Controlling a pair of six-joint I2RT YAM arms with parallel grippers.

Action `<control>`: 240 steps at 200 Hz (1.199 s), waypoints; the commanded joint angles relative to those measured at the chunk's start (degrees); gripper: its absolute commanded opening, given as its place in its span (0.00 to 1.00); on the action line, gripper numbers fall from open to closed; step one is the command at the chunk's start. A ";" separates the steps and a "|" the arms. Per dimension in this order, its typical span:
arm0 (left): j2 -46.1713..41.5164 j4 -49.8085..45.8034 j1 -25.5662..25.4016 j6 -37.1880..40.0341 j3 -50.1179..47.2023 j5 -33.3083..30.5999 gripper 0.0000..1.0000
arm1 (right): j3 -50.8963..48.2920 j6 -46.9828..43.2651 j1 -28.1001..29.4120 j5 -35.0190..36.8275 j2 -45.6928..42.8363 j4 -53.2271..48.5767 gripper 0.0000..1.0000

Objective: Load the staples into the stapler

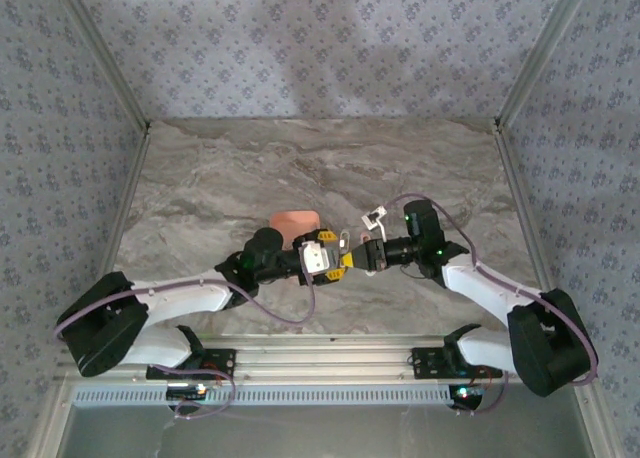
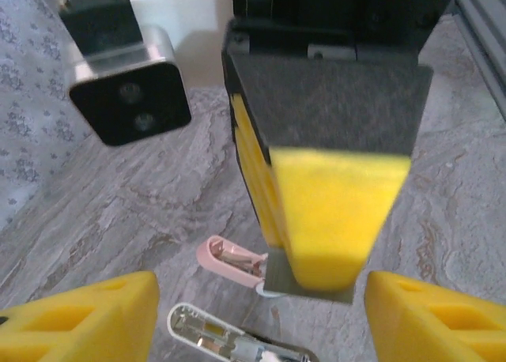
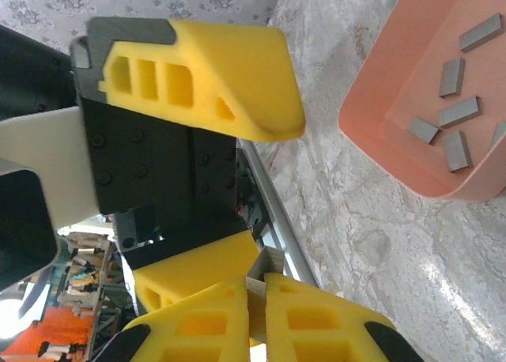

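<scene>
- My right gripper is clamped on 1 staple strip, pinched at the very fingertips and held in the air above the table, between the 2 arms.
- My left gripper stands open, 1 finger on each side of that strip and of the right fingertips, touching nothing that I can see.
- I read this as a hand-over or regrip. To do it well, I would set the left pads on the bare end of the strip, clear of the right fingers and square to its flat sides. The right should release only once the left holds firm, since a strip this thin could twist or slip.
- The strip pokes out past the right fingertips toward the left gripper. Its long axis seems to run along those fingers, though I cannot tell for sure.
- The stapler lies open on the table under the grippers. Its slim halves run upper left to lower right in the left wrist view, and the hinge is hidden.
- Spare staples lie in the salmon tray.
</scene>
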 commanded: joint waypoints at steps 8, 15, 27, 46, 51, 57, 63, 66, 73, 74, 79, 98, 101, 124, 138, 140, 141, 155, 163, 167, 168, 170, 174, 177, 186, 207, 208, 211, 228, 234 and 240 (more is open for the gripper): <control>0.49 0.90 -0.38 2.91 2.03 3.59 0.64 | 0.85 0.51 0.60 -1.95 0.77 0.92 0.10; 0.55 0.62 -0.38 3.26 2.09 3.76 0.62 | 0.94 0.43 0.71 -1.96 0.86 0.88 0.10; 0.48 0.05 -0.40 3.96 2.08 4.22 0.59 | 1.03 0.42 0.76 -1.99 0.93 0.93 0.10; 0.41 -1.72 -0.38 5.32 2.30 5.14 0.56 | 1.20 0.44 0.84 -2.05 0.99 0.93 0.10; 0.41 -2.25 -0.46 5.68 2.41 5.34 0.56 | 1.21 0.52 0.82 -2.04 0.99 0.92 0.10; 0.40 -2.66 -0.42 5.92 2.52 5.49 0.56 | 1.28 0.51 0.82 -2.11 0.99 0.93 0.10; 0.49 -2.99 -0.38 6.05 2.58 5.56 0.56 | 1.27 0.55 0.90 -2.12 1.02 0.92 0.10; 0.45 -3.23 -0.38 6.17 2.62 5.60 0.56 | 1.29 0.55 0.90 -2.12 1.04 0.97 0.10; 0.48 -3.67 -0.38 6.36 2.78 5.78 0.54 | 1.30 0.62 0.95 -2.17 0.99 0.93 0.10; 0.44 -3.71 -0.38 6.37 2.82 5.80 0.54 | 1.34 0.63 0.96 -2.15 0.99 0.93 0.10; 0.45 -3.92 -0.39 6.44 2.87 5.87 0.53 | 1.29 0.62 1.04 -2.19 0.99 0.93 0.10; 0.54 -4.63 -0.38 6.88 3.11 6.26 0.50 | 1.29 0.60 1.04 -2.05 1.06 1.10 0.10; 0.58 -4.80 -0.38 6.90 3.13 6.33 0.50 | 1.24 0.64 1.06 -2.12 1.08 1.10 0.10; 0.42 -6.29 -0.41 7.50 3.40 6.66 0.47 | 0.94 1.06 1.11 -1.92 1.05 1.78 0.10; 0.27 -6.38 -0.38 7.51 3.31 6.80 0.44 | 0.85 1.23 1.20 -1.95 1.13 1.98 0.10; 0.31 -6.39 -0.38 7.51 3.31 6.79 0.44 | 0.85 1.23 1.19 -2.02 1.12 2.05 0.10; 0.31 -6.43 -0.38 7.51 3.31 6.79 0.43 | 0.81 1.20 1.17 -2.07 1.14 2.01 0.10; 0.23 -6.83 -0.38 7.56 3.39 6.79 0.39 | 0.85 1.32 1.26 -1.90 1.17 2.08 0.10; 0.16 -6.91 -0.38 7.47 3.39 6.79 0.37 | 0.85 1.28 1.28 -1.96 1.17 2.07 0.10; 0.14 -6.92 -0.38 7.44 3.37 6.80 0.36 | 0.85 1.38 1.33 -2.04 1.17 2.08 0.10; 0.10 -6.87 -0.38 7.48 3.43 6.80 0.36 | 0.85 1.36 1.38 -2.08 1.17 2.07 0.10; 0.11 -6.89 -0.38 7.55 3.38 6.79 0.36 | 0.85 1.39 1.34 -2.05 1.17 2.07 0.10; 0.12 -6.84 -0.45 7.57 3.40 6.86 0.35 | 0.83 1.43 1.35 -2.04 1.17 2.08 0.10; 0.10 -6.89 -0.39 7.56 3.40 6.80 0.35 | 0.79 1.36 1.34 -2.09 1.18 2.07 0.10; 0.13 -7.10 -0.41 7.66 3.44 6.88 0.33 | 0.82 1.41 1.34 -2.06 1.13 2.07 0.10; -0.08 -7.44 -0.38 7.82 3.56 6.71 0.29 | 0.83 1.41 1.34 -2.03 1.26 1.98 0.10; -0.14 -7.45 -0.38 7.80 3.52 6.71 0.29 | 0.75 1.42 1.33 -2.08 1.26 1.98 0.10; -0.19 -7.45 -0.38 7.81 3.56 6.64 0.29 | 0.76 1.41 1.38 -2.04 1.33 1.98 0.10; -0.52 -7.70 -0.38 7.85 3.51 6.53 0.28 | 0.67 1.43 1.38 -2.06 1.43 1.80 0.10; -0.68 -7.91 -0.44 7.86 3.51 6.57 0.28 | 0.66 1.34 1.33 -1.98 1.43 1.76 0.10; -0.82 -7.96 -0.45 7.87 3.56 6.61 0.28 | 0.54 1.33 1.36 -1.91 1.43 1.67 0.10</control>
